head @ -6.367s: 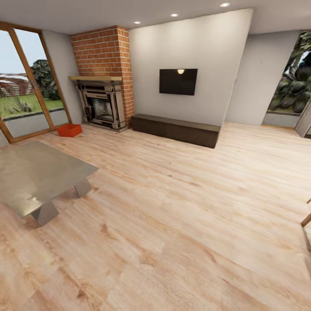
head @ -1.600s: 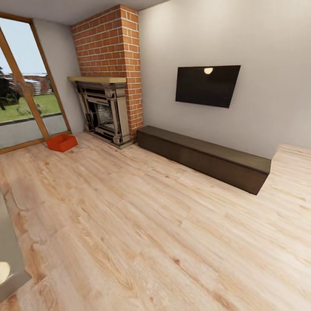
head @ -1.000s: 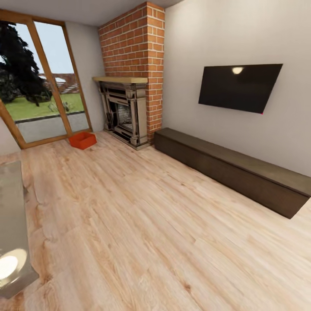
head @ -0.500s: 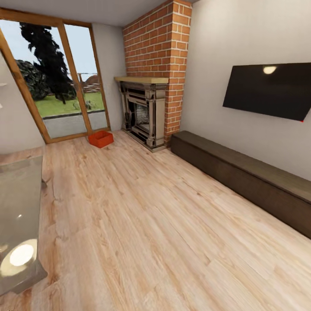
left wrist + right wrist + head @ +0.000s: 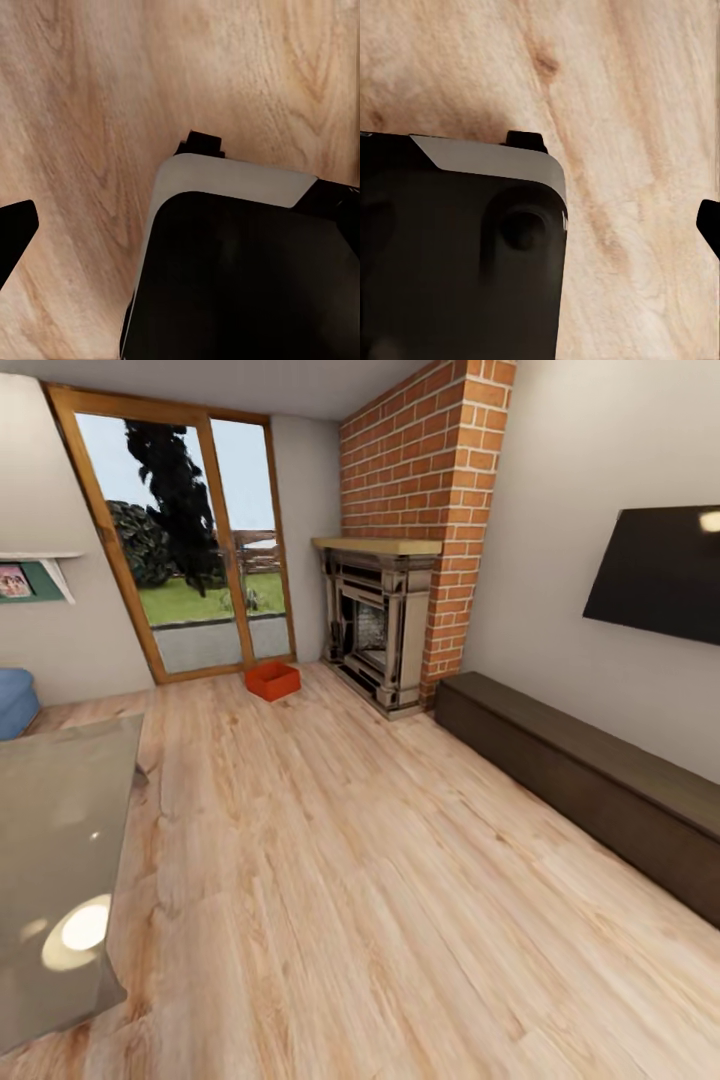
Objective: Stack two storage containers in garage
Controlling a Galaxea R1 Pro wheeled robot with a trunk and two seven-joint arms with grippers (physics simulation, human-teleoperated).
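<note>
- A blue sofa [image 5: 14, 700] edge shows at the far left of the head view, and a glossy low table [image 5: 55, 860] takes up the lower left.
- The glass doors [image 5: 195, 585] stand beyond it, at the far end of the living room.
- One bin [image 5: 272, 680] sits on the wood floor [image 5: 340, 880], just before the doors and near the fireplace [image 5: 378, 625]; it is well apart from the robot. I cannot tell where the second bin is.
- A dark bench [image 5: 590, 780] runs along the right wall under the TV [image 5: 660, 575].
- Step in hand, as I judge it: driving up to the bin. Done well, that means a path down the open floor between table and bench, stopping square to the bin with both arms in reach.
- Each wrist view looks down past the robot's dark body at the floor; whether the left hand or the right hand is wide or narrow I cannot tell.
</note>
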